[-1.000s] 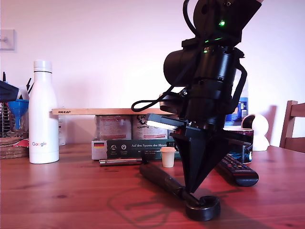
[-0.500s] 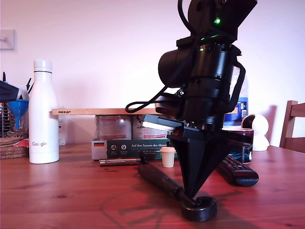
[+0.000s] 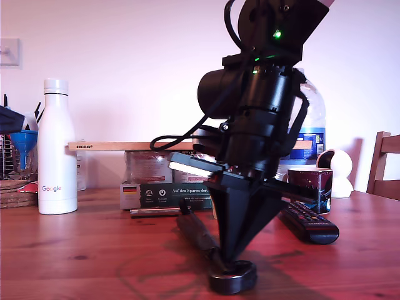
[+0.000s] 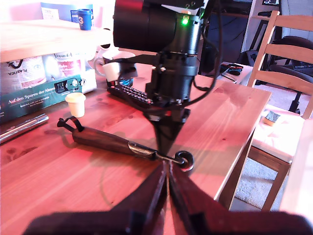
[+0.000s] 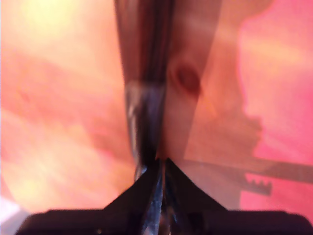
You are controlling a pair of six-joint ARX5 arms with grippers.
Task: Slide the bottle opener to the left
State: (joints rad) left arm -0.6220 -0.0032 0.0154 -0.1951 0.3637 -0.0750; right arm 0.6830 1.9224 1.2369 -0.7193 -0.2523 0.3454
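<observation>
Movement first: over the last second the opener [image 3: 199, 234] has slid toward the exterior view's left, and its ring head [image 3: 232, 278] has travelled further than the far end of the handle, so it is swinging as well as shifting. My second gripper [image 3: 229, 257] has leaned the same way with it. Its fingers are together in a single point, pressed against the side of the thin neck just behind the ring rather than clamped around it. The second wrist view is too blurred to add much.

The opener lies flat on the table [image 3: 94, 262], handle toward the books and ring toward the camera, with the remote [image 3: 309, 224] now well apart on the exterior view's right.

My first gripper [image 4: 167, 171] hangs back from the opener, fingers together, touching nothing.

I judge the slide well under way; the push looks set to carry on leftward, though the uneven travel suggests the tip could slip off the neck
</observation>
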